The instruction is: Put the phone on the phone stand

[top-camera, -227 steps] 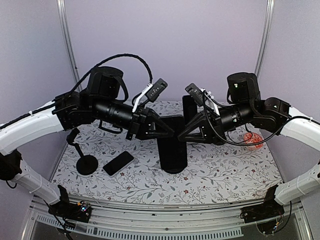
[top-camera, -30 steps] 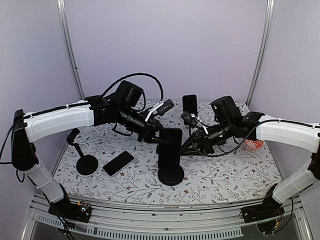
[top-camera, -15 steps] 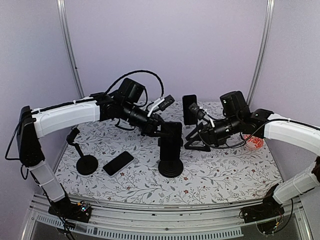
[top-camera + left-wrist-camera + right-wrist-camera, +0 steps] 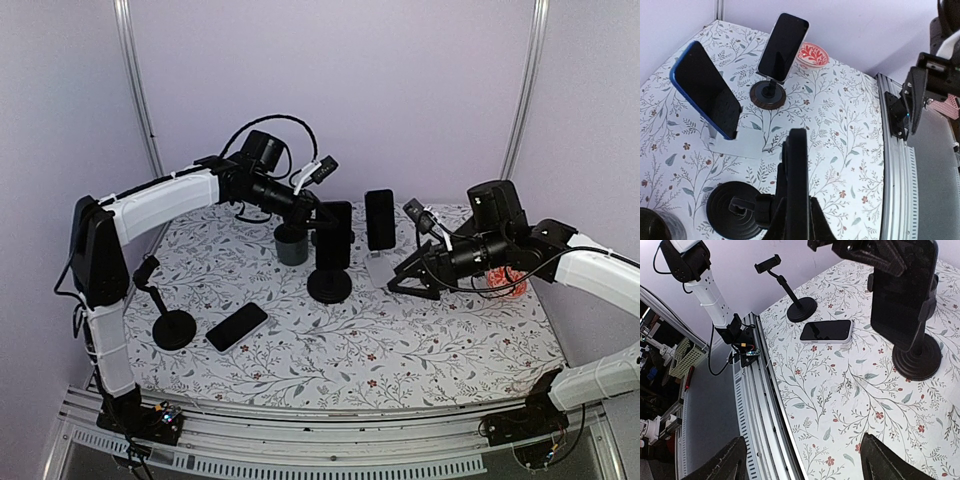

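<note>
Phone, from above: we see the phone point(image 4: 336, 232) upright on the stand point(image 4: 328, 286), toward the back, the left claw point(image 4: 322, 213) at its top.
Left claw, own camera: pinches the phone edge-on, long axis pointing ahead.
Right claw, own camera: the right claw point(image 4: 804, 437) is spread wide and empty; the phone stands ahead, apart; the left claw is nearer.

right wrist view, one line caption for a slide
Phone upright on its stand, a second phone flat on the floral table, empty clamp stand behind.

Even, soft, bright light throughout, faint shadows, sharp focus, slight wide-angle bending at frame edges.
</note>
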